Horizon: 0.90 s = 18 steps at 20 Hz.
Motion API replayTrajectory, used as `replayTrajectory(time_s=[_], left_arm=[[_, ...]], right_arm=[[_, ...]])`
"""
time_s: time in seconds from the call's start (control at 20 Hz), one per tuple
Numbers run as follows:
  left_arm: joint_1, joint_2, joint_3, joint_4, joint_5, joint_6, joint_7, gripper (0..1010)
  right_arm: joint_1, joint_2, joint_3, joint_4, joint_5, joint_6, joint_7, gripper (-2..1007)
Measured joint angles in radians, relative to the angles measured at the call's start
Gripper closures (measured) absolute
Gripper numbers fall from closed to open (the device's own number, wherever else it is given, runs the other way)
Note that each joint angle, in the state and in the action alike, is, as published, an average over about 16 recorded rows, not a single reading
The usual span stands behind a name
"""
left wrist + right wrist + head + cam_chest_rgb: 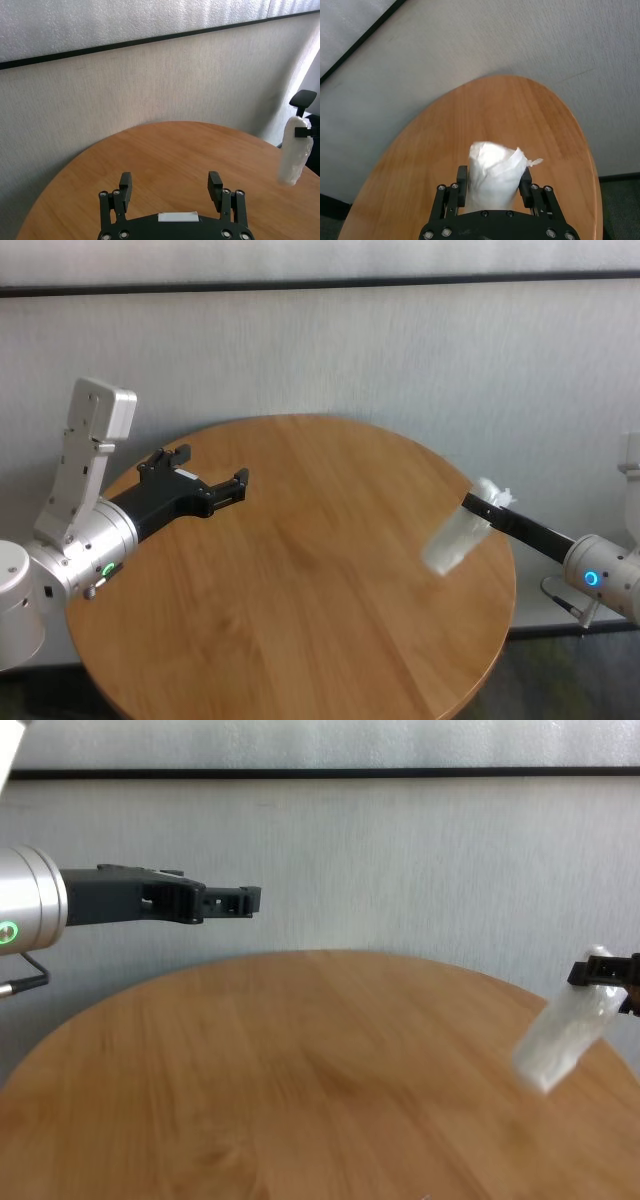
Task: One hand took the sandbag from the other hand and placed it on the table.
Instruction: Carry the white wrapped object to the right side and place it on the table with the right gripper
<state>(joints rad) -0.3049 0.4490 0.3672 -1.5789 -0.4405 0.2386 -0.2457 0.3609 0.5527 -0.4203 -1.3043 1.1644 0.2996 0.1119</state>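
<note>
Two steps, one done: handover finished, right gripper [492,187] is letting go of the sandbag [458,537] above the table's [300,620] right edge, not yet set down. Left gripper [171,186] hangs empty, jaws wide, over the left edge.

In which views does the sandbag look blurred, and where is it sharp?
Head view: the sandbag is smeared, edges soft. Chest view: also smeared, and the table grain looks streaked. Right wrist view: fairly sharp between the right gripper's fingers.
</note>
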Motion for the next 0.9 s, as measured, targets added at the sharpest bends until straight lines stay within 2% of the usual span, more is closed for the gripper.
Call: replayTrajectory(time_s=[0.55,0.9], left_arm=[[0.000,0.000,0.000,0.000,0.000,0.000,0.000,10],[0.000,0.000,0.000,0.000,0.000,0.000,0.000,10]], right_arm=[[-0.005,-0.002,0.006,-0.005,0.006,0.002,-0.012,102],[-0.006,-0.002,0.007,-0.006,0.007,0.003,-0.015,10]])
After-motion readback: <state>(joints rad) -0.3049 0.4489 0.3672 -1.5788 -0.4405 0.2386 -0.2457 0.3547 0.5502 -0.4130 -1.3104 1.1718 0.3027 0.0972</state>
